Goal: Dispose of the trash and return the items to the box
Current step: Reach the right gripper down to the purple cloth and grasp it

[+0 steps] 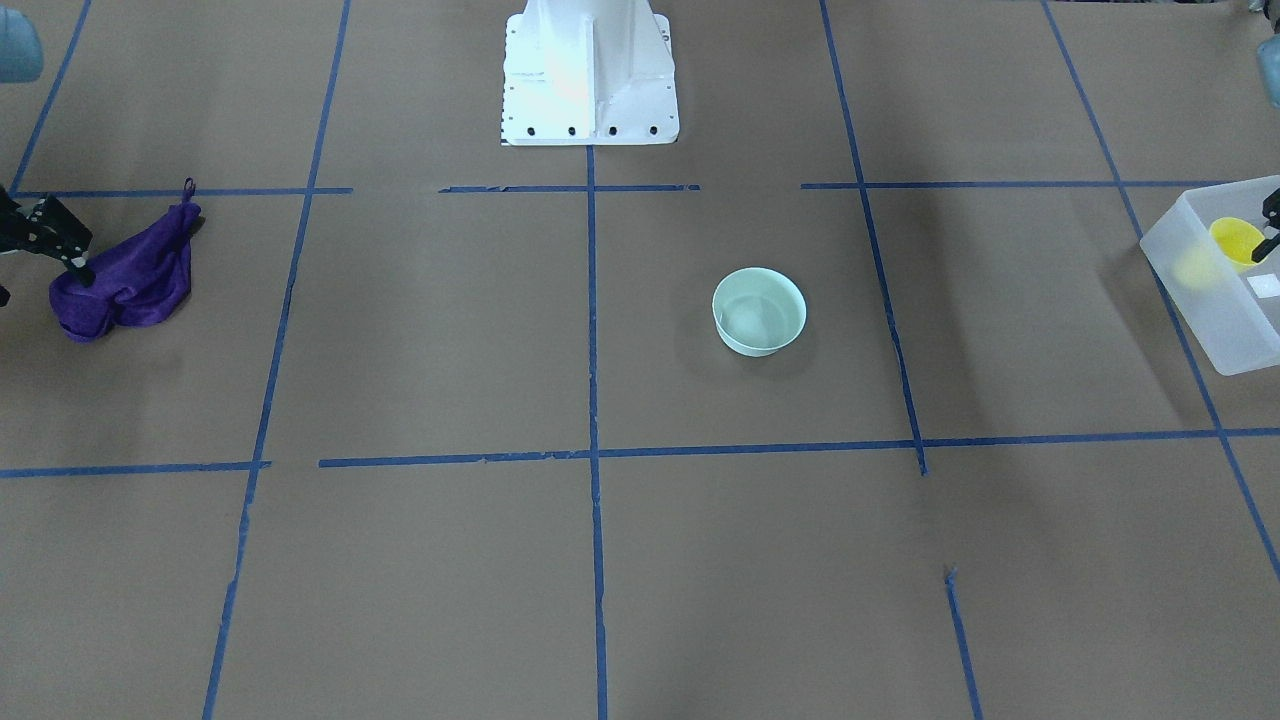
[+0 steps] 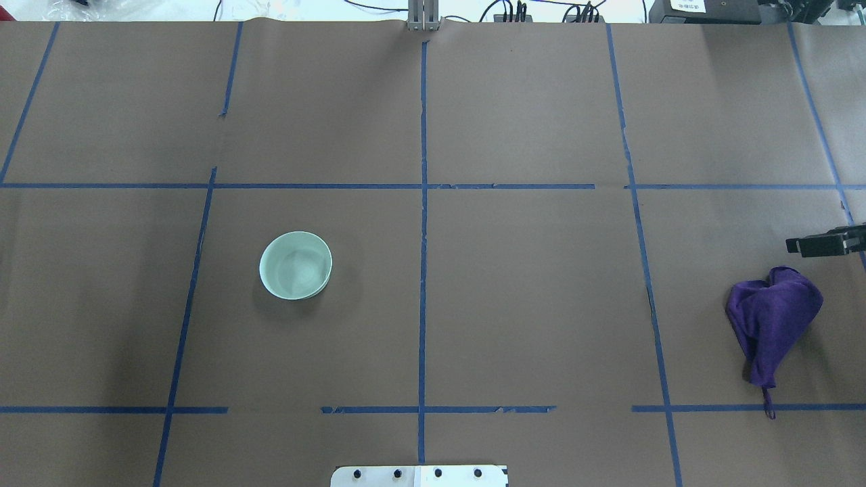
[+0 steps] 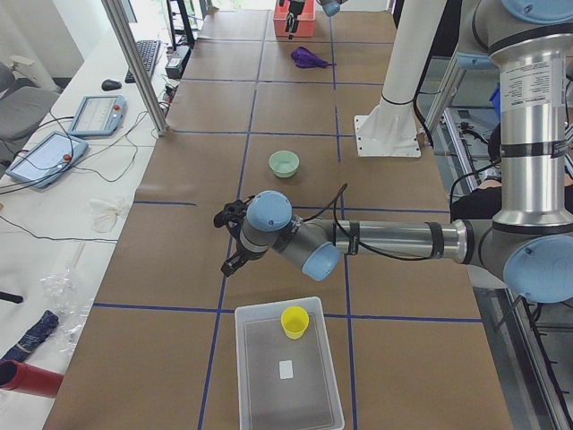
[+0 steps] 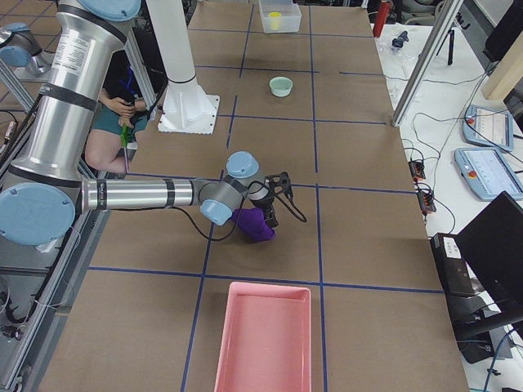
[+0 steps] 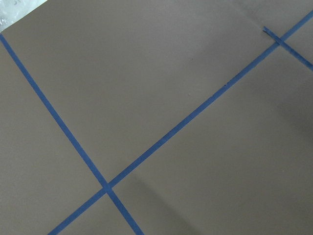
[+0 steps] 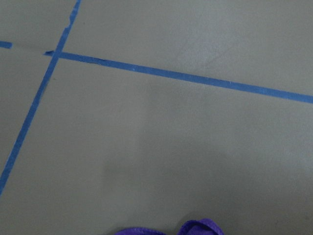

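The mint-green bowl stands upright and empty on the brown table, also in the overhead view. The yellow cup lies inside the frosted box at the robot's left end; the side view shows the cup at the far end of the box. My left gripper hovers just past the box toward the bowl, jaws apart and empty. My right gripper hangs open over the purple cloth, not touching it. The cloth also shows in the overhead view.
A pink tray sits at the table's right end beyond the cloth. The white robot base stands at the table's rear middle. Blue tape lines divide the brown table. A metal post stands at the operators' edge.
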Controlling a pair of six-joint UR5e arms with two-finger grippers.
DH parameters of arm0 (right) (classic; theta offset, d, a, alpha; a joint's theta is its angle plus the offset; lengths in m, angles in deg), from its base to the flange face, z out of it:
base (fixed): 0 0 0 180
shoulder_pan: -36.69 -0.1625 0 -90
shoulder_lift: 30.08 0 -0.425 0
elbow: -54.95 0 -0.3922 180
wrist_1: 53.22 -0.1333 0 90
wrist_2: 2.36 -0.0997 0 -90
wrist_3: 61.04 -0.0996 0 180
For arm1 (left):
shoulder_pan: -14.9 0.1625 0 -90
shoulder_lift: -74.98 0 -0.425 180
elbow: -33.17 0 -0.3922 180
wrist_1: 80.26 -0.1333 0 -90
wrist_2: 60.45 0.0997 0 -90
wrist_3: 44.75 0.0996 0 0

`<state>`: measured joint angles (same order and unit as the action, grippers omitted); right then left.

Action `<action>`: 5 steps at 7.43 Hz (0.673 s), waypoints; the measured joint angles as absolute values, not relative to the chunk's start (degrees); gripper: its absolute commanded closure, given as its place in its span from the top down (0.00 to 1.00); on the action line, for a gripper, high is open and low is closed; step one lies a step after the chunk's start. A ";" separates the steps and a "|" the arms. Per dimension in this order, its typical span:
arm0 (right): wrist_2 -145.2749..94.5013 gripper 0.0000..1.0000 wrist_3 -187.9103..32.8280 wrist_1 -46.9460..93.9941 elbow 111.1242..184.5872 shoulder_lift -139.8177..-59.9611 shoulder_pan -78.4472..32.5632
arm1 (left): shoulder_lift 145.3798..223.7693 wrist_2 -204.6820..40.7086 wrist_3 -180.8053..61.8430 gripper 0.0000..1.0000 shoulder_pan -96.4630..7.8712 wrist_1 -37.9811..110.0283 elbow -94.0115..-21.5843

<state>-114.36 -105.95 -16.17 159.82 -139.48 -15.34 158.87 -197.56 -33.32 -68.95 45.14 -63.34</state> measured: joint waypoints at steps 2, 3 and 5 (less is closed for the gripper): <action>-104.42 0.80 -113.49 -17.77 159.70 -140.86 -5.59 | 159.62 -197.56 -33.40 1.00 -68.95 45.09 -63.41; -101.13 0.37 -114.98 -17.83 159.54 -141.10 -2.40 | 159.80 -197.56 -33.41 1.00 -68.95 45.08 -63.42; -98.47 0.00 -115.45 -17.79 159.40 -141.92 0.77 | 160.00 -197.58 -33.47 1.00 -68.95 45.08 -63.42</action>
<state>-98.47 -115.45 -17.79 159.40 -141.92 0.77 160.00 -197.58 -33.47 -68.95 45.08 -63.42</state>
